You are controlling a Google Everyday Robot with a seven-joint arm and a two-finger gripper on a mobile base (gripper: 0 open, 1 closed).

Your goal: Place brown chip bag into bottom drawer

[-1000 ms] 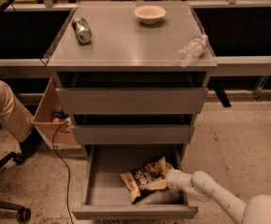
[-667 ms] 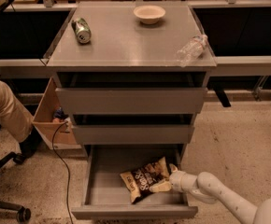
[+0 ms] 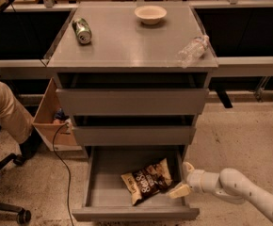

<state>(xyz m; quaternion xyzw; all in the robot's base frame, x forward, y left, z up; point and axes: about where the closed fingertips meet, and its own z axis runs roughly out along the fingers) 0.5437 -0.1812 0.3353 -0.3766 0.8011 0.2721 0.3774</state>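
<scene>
A: Where is the brown chip bag (image 3: 148, 180)?
B: Lying flat inside the bottom drawer (image 3: 134, 214), which is pulled out. The bag sits right of centre, near the front.
A: And the gripper (image 3: 182, 179)?
B: At the drawer's right wall, just beside the bag, with its fingers spread wide and holding nothing.
A: The cabinet top (image 3: 132, 46)?
B: Grey, carrying a green can (image 3: 82, 30) on its side, a pale bowl (image 3: 150, 14) and a crushed clear bottle (image 3: 192, 50) at the right edge.
A: Around it?
B: Speckled floor (image 3: 240, 140), a cardboard box (image 3: 47, 117) at the left, a cable (image 3: 67, 171) and a seated person's tan-trousered leg (image 3: 4, 109).
</scene>
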